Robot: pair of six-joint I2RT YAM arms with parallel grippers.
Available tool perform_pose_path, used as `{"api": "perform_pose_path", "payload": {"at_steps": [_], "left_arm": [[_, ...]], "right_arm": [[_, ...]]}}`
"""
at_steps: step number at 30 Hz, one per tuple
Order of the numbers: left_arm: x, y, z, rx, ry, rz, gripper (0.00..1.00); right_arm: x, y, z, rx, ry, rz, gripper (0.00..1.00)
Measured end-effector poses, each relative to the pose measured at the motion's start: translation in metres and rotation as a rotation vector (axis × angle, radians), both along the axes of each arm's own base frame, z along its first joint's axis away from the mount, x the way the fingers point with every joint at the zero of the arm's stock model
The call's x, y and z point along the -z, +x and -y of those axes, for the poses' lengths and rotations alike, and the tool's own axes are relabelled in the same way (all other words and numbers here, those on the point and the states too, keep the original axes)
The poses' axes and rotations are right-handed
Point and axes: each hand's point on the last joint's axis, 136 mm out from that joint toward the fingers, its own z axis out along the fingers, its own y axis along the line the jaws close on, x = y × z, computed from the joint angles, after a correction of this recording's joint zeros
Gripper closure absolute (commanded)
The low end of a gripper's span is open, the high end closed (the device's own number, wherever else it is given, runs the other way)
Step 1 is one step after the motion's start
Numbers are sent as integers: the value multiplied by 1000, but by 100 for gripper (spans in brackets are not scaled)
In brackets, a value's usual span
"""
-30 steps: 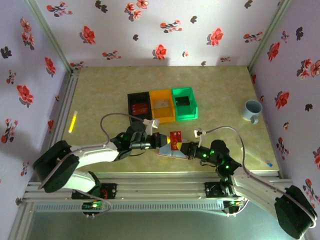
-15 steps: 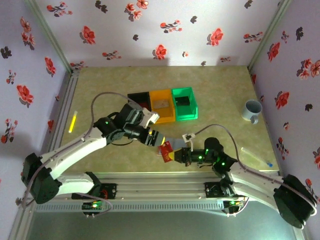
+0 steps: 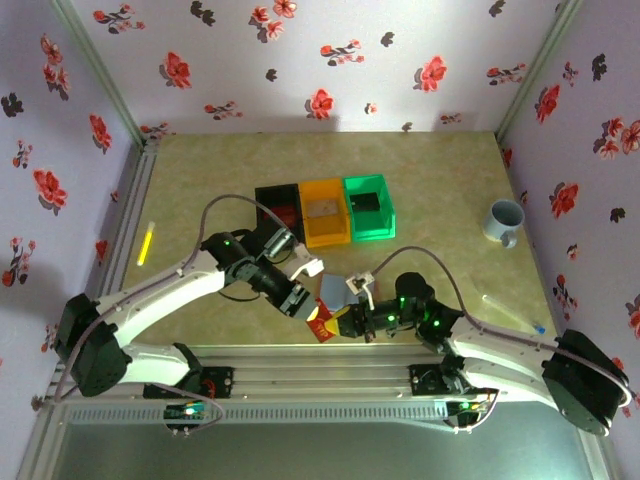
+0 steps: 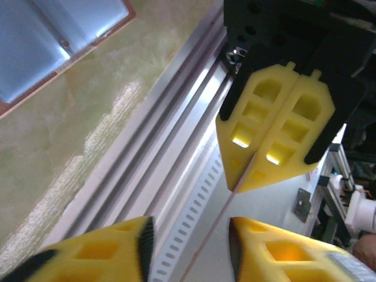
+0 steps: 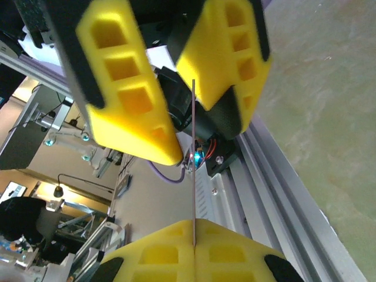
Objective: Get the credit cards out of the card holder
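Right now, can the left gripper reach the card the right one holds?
Probably yes: the left gripper is open, its jaws either side of the card pinched in the right gripper; nothing sits between.

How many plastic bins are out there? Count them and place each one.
3, side by side in one row: the black plastic bin leftmost, its near end covered by the left arm; the orange plastic bin in the middle; the green plastic bin rightmost.

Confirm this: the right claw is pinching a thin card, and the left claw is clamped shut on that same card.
Not quite. The right claw is pinching the card, but the left claw is open: the left wrist view shows its fingers apart, the card's edge running between them.
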Motion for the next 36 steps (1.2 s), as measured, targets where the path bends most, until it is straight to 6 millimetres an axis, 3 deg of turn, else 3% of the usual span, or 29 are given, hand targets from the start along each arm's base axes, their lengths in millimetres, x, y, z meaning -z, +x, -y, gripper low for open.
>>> {"api": "perform_pose_path", "payload": {"at_steps": [4, 8, 9, 15, 20, 27, 36], "left_arm": [[-5, -5, -1, 16, -19, -14, 100], [-10, -9, -1, 32, -41, -13, 100], [-11, -9, -1, 33, -46, -12, 100], [-26, -5, -3, 13, -106, 16, 100], [-39, 13, -12, -70, -152, 51, 100], [-52, 33, -20, -161, -195, 83, 100], [-65, 70, -42, -369, -239, 137, 100]], "right_arm": [[2, -2, -3, -17, -11, -9, 100], [0, -3, -3, -26, -9, -2, 91], [-1, -3, -3, -26, -8, 4, 82], [-15, 3, 6, 47, -6, 95, 52], [-27, 15, 20, 163, 1, 179, 43], [-25, 40, 39, 325, -40, 200, 35], [-31, 46, 50, 386, -18, 217, 31]]}}
